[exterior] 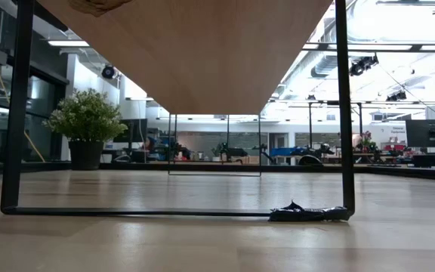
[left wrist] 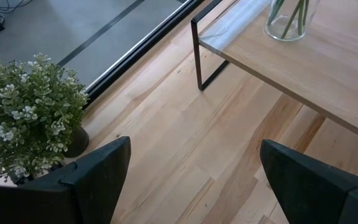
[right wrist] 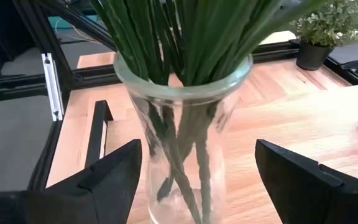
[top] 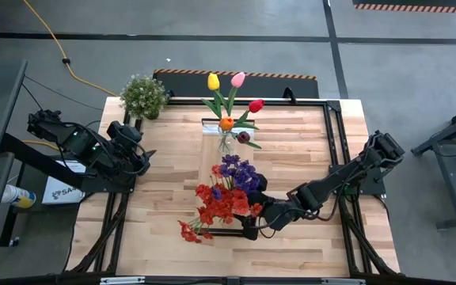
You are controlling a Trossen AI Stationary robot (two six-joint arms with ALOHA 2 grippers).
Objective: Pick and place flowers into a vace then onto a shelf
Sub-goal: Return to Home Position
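Standing in two clear glass vases on the shelf (left wrist: 291, 68), the flowers were divided into two bunches. The red sprays (top: 216, 207) and purple cluster (top: 236, 172) rose from the second vase (right wrist: 182, 155), directly ahead of the right fingers (right wrist: 110, 180). These fingers were spread wider than the vase and closed on nothing. The tulips (top: 229, 99), yellow, pink, red, orange and maroon, filled the tulip vase (left wrist: 291, 18) near the shelf's pale end, well ahead of the left fingers (left wrist: 98, 177) and off to one side. The left fingers were likewise wide apart and empty, above bare worktop (left wrist: 185, 149), with the potted plant (left wrist: 23, 118) near them on the other side. Thin dark legs (exterior: 343, 106) raised the shelf above the worktop.
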